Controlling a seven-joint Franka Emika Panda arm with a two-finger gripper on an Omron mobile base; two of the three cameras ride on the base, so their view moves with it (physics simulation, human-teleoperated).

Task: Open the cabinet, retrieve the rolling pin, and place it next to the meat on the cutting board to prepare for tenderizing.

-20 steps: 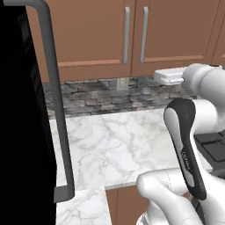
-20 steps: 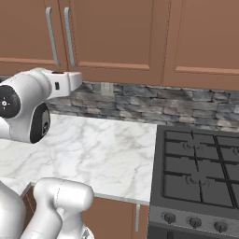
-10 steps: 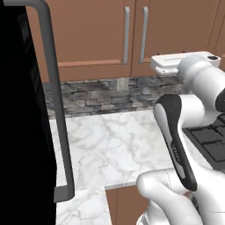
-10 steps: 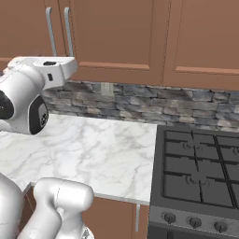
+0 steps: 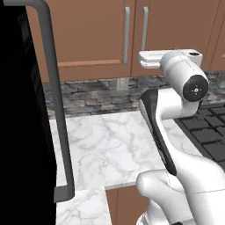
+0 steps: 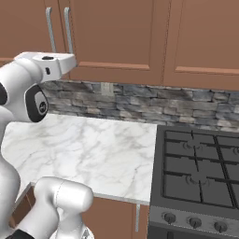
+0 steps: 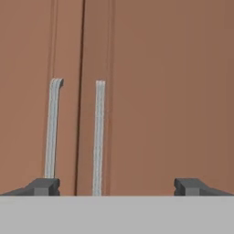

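Observation:
The cabinet (image 5: 96, 30) is a brown wall unit with both doors closed. Its two slim silver handles (image 7: 98, 137) stand side by side at the seam. My gripper (image 7: 116, 187) is open, the dark fingertips (image 7: 43, 186) wide apart with nothing between them. It faces the right door straight on, a short way off, with the right handle (image 6: 69, 28) just inside the left fingertip. From the base cameras, the white hand (image 5: 149, 58) hangs at the level of the cabinet's lower edge. The rolling pin, the cutting board and the meat are out of view.
A white marble counter (image 6: 98, 149) runs below the cabinet, backed by grey stone tiles (image 5: 101, 94). A black stove (image 6: 200, 168) adjoins it on the right. A tall black appliance with a grey bar handle (image 5: 57, 110) stands at the left.
The hand has risen from backsplash height to the cabinet's lower edge and moved closer to the doors. The jaws stayed open.

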